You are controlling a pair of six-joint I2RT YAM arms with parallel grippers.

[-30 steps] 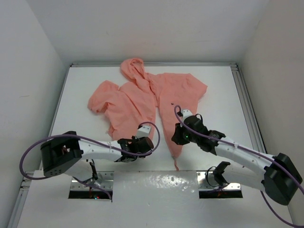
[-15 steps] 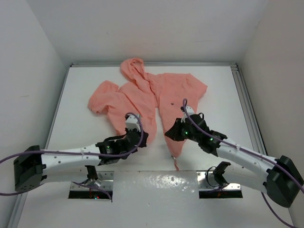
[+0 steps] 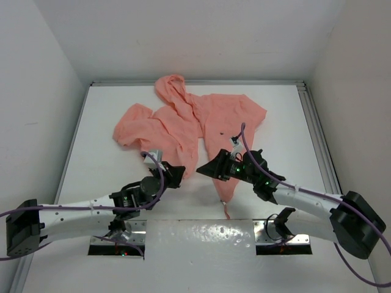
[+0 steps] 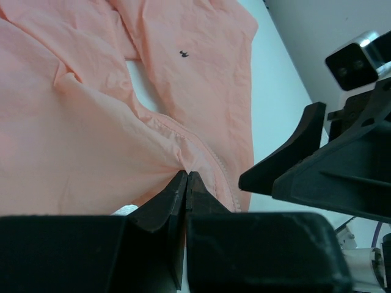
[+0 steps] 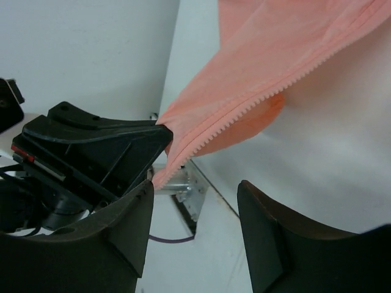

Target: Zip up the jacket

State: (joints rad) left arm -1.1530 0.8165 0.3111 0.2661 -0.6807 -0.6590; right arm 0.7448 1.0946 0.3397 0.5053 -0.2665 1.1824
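Left gripper [image 4: 186, 178]: the fingers are being pressed together, and a fold at the zipper edge of the jacket [image 3: 183, 122] is being pinched right at their tips.
Right gripper [image 5: 195, 189]: the jaws are being held spread, with nothing being gripped between them. It is being pointed toward the other gripper and is just beside it.
Jacket: it is being supported by the table [image 3: 98, 134] and is spread out beyond both grippers. The hood [image 3: 170, 88] is farthest from them. The front is unzipped, with the two panels being parted by a gap ahead of the pinching tips.
Zipper teeth [image 5: 263, 102]: in the right wrist view, a row is being shown running up and to the right from the pinched fold, ahead of the spread fingers.
Right front panel [image 3: 235, 116]: its narrow lower end is lying nearer the arm bases than the right gripper is.
Dark mark [image 4: 183, 54]: a small one is being shown on the panel beyond the pinching tips.
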